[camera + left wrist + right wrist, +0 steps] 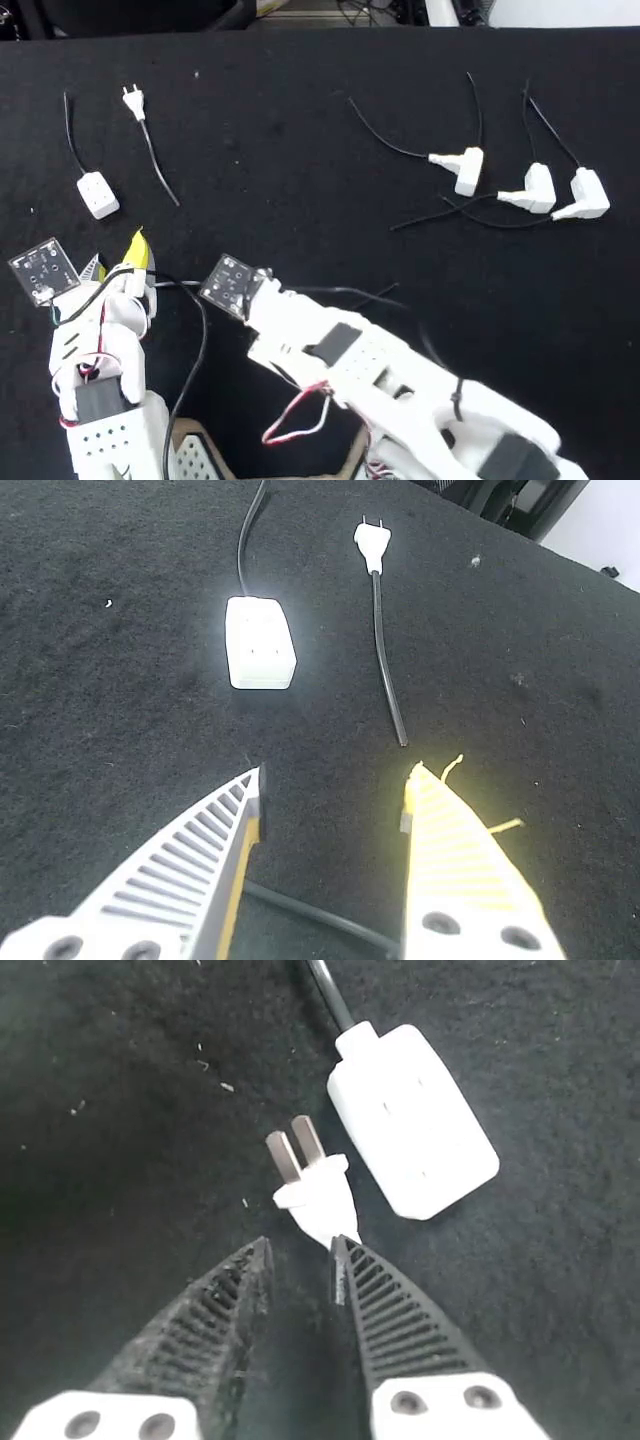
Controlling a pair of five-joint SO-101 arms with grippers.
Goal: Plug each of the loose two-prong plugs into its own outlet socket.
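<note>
Black, felt-like desk (300, 150), flecked with lint. At the near-left corner, left fingers (470, 860), one yellow and one white, spread wide with nothing between them, above a black cable (320, 912). On that wrist a dotted marker board (43, 268); on the right wrist, toward the middle of the desk, a second marker board (230, 283). Right fingers (400, 1320), black, parted only narrowly; flat-pronged plug (312, 1192) with its tail end at one tip, not clearly gripped, just beside a white socket block (415, 1120). Toward the far-left corner, a second socket (260, 643), then a round-pin plug (371, 542) on a short black cord, apart from it. Toward the far-right corner, three white sockets, each with a plug in it, black cords crossing. Past the far edge, dark furniture (130, 15) and loose room cables (355, 10).
</note>
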